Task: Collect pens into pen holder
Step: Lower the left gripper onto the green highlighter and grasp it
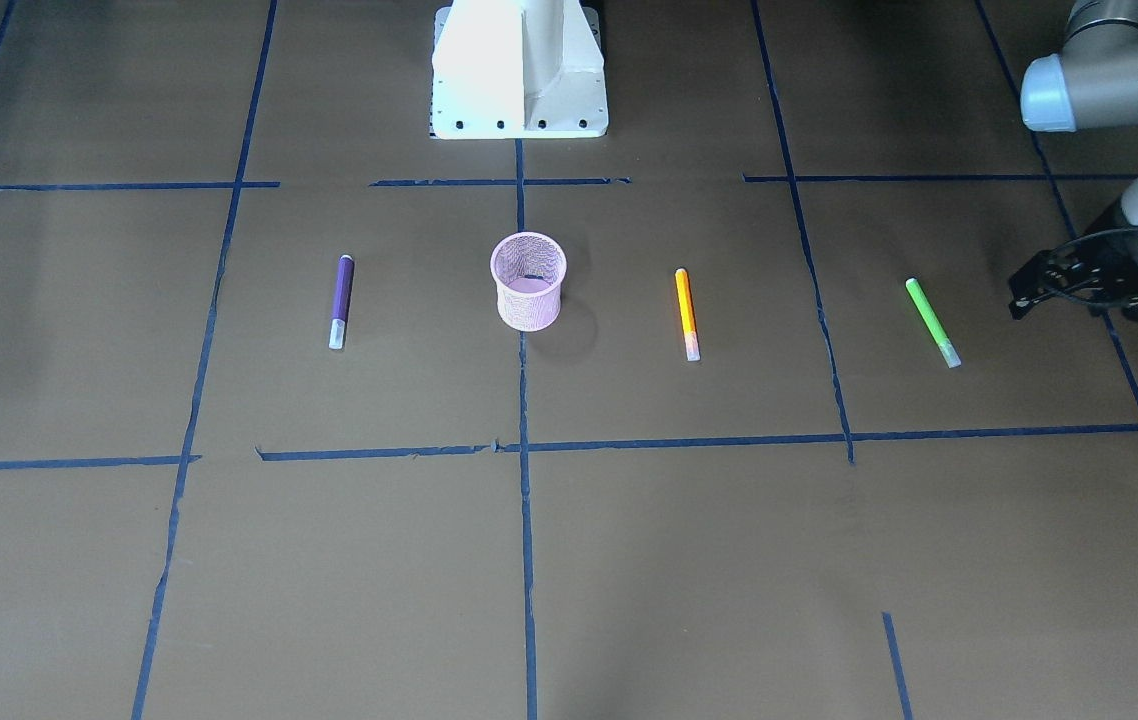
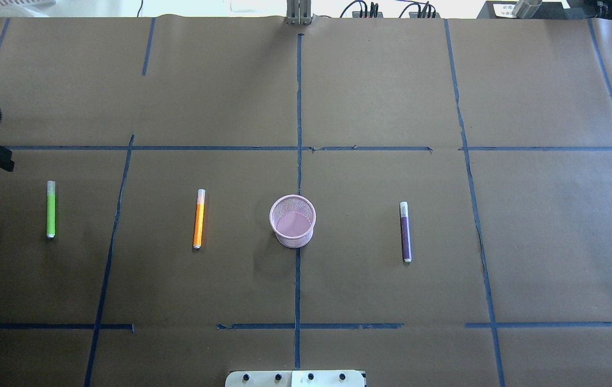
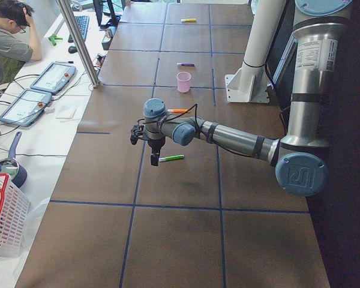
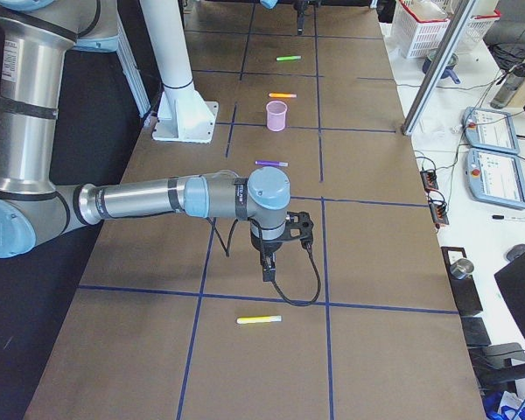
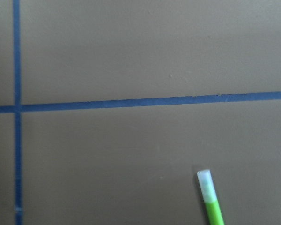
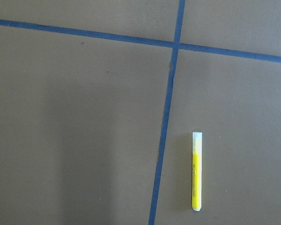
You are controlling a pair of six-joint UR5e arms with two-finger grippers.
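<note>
Both arms reach out low | L pincer [image 3: 154, 159] by green pen [image 3: 171, 158] | R pincer [image 4: 268, 269] near yellow pen [image 4: 259, 319] | gaps: can't tell

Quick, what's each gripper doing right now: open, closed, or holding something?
Left gripper: cannot tell, its fingers are only partly in view.
Right gripper: cannot tell, it shows only from the side.

The green pen [image 5: 212, 198], pale cap upward, lies at the lower right on brown paper [image 5: 131, 51] crossed by blue tape lines [image 5: 145, 101].

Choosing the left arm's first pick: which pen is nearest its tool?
Green pen, at the row's end by the left tool; orange and purple flank the holder.
</note>
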